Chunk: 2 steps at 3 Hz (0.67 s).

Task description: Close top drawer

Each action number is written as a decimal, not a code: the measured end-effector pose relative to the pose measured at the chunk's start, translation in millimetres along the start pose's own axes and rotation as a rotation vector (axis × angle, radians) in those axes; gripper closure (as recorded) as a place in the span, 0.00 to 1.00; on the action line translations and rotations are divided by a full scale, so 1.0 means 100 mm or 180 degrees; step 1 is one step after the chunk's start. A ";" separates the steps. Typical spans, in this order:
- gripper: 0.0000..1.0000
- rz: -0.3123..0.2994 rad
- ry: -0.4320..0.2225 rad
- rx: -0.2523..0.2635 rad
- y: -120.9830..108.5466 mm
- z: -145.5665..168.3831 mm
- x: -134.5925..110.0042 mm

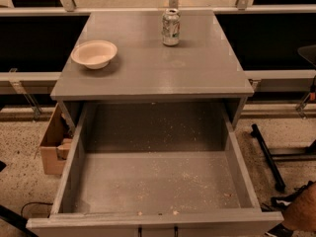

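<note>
One wide gray drawer, the top drawer point(158, 184), stands pulled fully out of a gray cabinet point(153, 70) toward the camera, its gray floor scattered with pale crumbs and its front edge running along the bottom of the view. Two short black marks, likely parts of its handle point(139, 230), poke up at that bottom edge. The robot's gripper point(302, 212) is out of view; a tan rounded shape shows in the lower right corner, just beside the drawer's front right corner and apart from it; whether the gripper is open or closed cannot be told.

On the cabinet top, a shallow cream bowl point(94, 54) sits near the left edge, and a drink can point(171, 27) stands upright toward the back, well apart from the bowl. An open cardboard box point(51, 143) rests on the speckled floor point(19, 154) against the cabinet's left side, partly tucked behind the drawer's left wall. A black stand leg point(267, 158) lies across the floor to the right of the drawer. A dark cable point(33, 206) curls on the floor near the drawer's front left corner. Behind the cabinet run horizontal rails point(281, 75) with dark panels between them.
</note>
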<state>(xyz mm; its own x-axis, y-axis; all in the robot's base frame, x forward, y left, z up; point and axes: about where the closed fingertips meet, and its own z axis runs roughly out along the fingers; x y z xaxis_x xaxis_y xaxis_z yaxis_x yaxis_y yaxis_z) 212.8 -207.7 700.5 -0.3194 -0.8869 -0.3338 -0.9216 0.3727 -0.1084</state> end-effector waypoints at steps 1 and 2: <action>1.00 0.0014 0.0015 -0.0057 0.07 0.05 0.04; 1.00 0.0015 0.0015 -0.0060 0.07 0.05 0.04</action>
<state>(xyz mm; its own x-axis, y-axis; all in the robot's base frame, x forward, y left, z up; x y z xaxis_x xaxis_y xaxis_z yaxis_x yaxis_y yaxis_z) 205.8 -207.0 693.7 -0.3248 -0.8864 -0.3297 -0.9240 0.3717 -0.0891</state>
